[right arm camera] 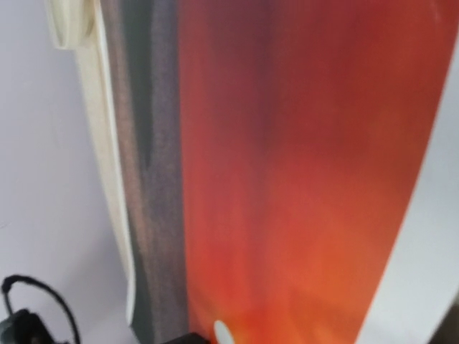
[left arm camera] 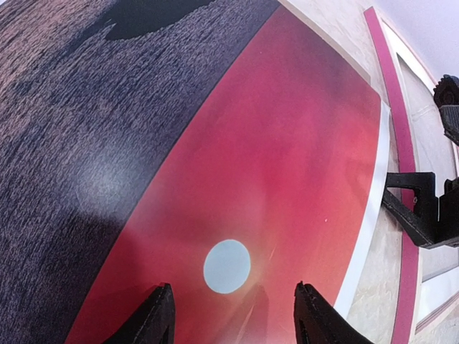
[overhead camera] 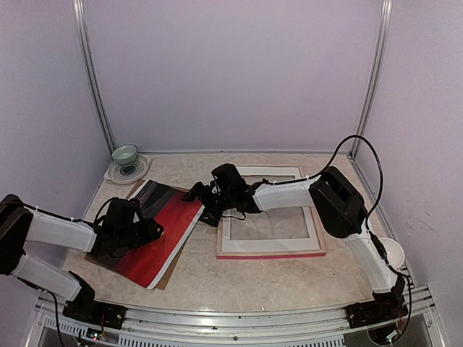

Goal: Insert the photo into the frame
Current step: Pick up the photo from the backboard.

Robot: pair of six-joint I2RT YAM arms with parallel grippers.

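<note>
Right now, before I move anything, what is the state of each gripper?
Left gripper: open above the photo, holding nothing.
Right gripper: open at the photo's edge, holding nothing.

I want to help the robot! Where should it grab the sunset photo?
Probably pinch the photo by its white edge facing the frame, coming low from that side. It lies flat on a brown board, so only edges offer grip.
</note>
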